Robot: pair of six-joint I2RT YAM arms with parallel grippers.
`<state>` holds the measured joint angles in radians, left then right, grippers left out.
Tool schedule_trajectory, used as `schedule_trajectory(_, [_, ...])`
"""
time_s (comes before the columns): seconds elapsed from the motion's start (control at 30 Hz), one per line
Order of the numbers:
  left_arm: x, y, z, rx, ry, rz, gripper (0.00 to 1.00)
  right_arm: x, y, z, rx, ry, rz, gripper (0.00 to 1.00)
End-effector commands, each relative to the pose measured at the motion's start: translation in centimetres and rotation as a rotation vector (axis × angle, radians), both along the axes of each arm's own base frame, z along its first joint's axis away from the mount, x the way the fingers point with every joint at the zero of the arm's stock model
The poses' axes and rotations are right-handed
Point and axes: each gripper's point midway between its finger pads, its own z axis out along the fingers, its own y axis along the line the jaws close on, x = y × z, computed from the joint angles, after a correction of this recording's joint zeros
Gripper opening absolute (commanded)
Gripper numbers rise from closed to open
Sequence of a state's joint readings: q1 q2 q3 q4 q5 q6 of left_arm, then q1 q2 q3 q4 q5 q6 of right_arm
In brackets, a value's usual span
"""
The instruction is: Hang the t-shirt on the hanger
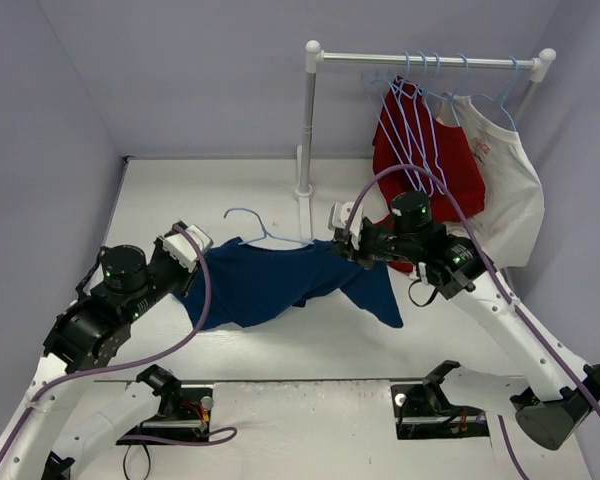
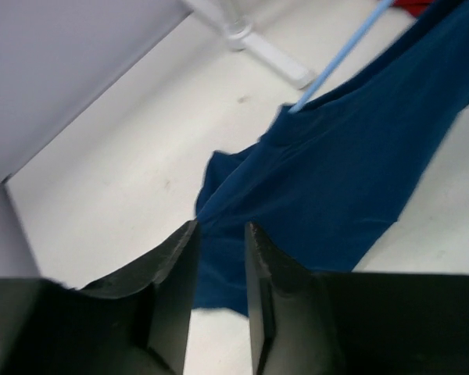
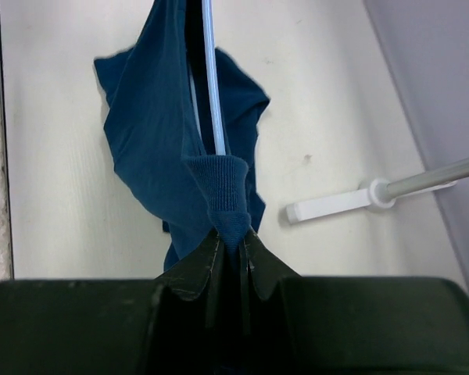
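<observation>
**Between your two arms, the t-shirt (image 1: 280, 282) hangs, the hanger (image 1: 265, 232) in its neck**

Your right gripper (image 3: 230, 238) is clamped hard on the t-shirt's ribbed neckband, with the fingers nearly meeting. The hanger's wire runs straight into the neck opening just beyond that pinch. Your left gripper (image 2: 219, 228) stands narrow, with the other end of the cloth loose beyond its fingertips. In the top view that end shows just below it.

The rack's post (image 1: 307, 130) stands just behind the t-shirt's middle, its foot on the table (image 1: 230, 180). From the bar (image 1: 430, 62) hang a red shirt (image 1: 420, 150), a white shirt (image 1: 505, 185) and some spare hangers (image 1: 420, 90). The red shirt hangs right behind your right wrist. A purple cable (image 1: 206, 290) loops off your left arm and crosses the t-shirt's left end in the top view.

The t-shirt's long axis runs left to right across the table, from one gripper to the other. It sags in the middle and one flap droops low under the right gripper. The hanger lies along the t-shirt's rear edge, with the hook sticking out toward the back left.
</observation>
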<state>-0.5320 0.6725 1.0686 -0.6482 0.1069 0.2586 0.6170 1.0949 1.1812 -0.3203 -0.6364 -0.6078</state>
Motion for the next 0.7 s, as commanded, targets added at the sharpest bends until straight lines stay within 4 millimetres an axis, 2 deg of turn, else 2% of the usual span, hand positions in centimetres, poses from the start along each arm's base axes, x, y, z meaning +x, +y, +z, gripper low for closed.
schedule_trajectory(0.0, [1.7,5.2,6.7,-0.075,-0.165,0.332,0.33,1.6,1.0,9.7,0.163,-0.187,-0.028,0.0])
schedule_trajectory(0.07, [1.5,6.8,9.3,-0.131,-0.205,0.425,0.41,2.5,0.8,14.0,0.219,-0.243,-0.08,0.0])
schedule_trajectory(0.1, [1.3,7.7,10.1,-0.147,-0.223,0.476,0.45,3.3,1.0,15.1,0.23,-0.252,-0.101,0.0])
schedule_trajectory(0.17, [1.0,9.1,11.9,-0.19,-0.255,0.559,0.51,4.1,0.9,18.5,0.276,-0.297,-0.139,0.0])
schedule_trajectory(0.2, [0.7,10.1,13.1,-0.231,-0.274,0.616,0.56,4.8,0.6,21.4,0.318,-0.336,-0.174,0.0])
schedule_trajectory(0.23, [0.6,10.5,13.7,-0.241,-0.284,0.638,0.6,5.1,0.4,23.4,0.347,-0.362,-0.199,0.0])
schedule_trajectory(0.27, [0.4,10.9,14.5,-0.255,-0.296,0.654,0.64,5.5,0.0,26.3,0.391,-0.401,-0.237,0.0])
schedule_trajectory(0.3, [0.3,11.3,15.0,-0.265,-0.305,0.679,0.65,6.3,0.2,27.0,0.4,-0.408,-0.254,0.0])
schedule_trajectory(0.37, [0.2,11.7,15.4,-0.271,-0.309,0.699,0.67,5.8,-1.1,31.5,0.477,-0.477,-0.299,0.0])
schedule_trajectory(0.43, [0.0,11.8,15.7,-0.277,-0.312,0.703,0.69,5.6,-2.1,34.7,0.534,-0.532,-0.338,0.0])
schedule_trajectory(0.5, [-0.2,12.2,15.7,-0.276,-0.314,0.718,0.7,5.3,-3.0,36.3,0.567,-0.56,-0.369,0.0])
schedule_trajectory(0.57, [-0.3,12.3,15.4,-0.275,-0.312,0.724,0.7,4.7,-3.5,36.8,0.579,-0.567,-0.372,0.0])
schedule_trajectory(0.63, [-0.4,12.4,15.2,-0.275,-0.311,0.728,0.71,4.2,-4.3,36.6,0.588,-0.56,-0.399,0.0])
schedule_trajectory(0.67, [-0.3,12.4,14.8,-0.269,-0.305,0.733,0.71,4.4,-4.6,35.9,0.579,-0.545,-0.421,0.0])
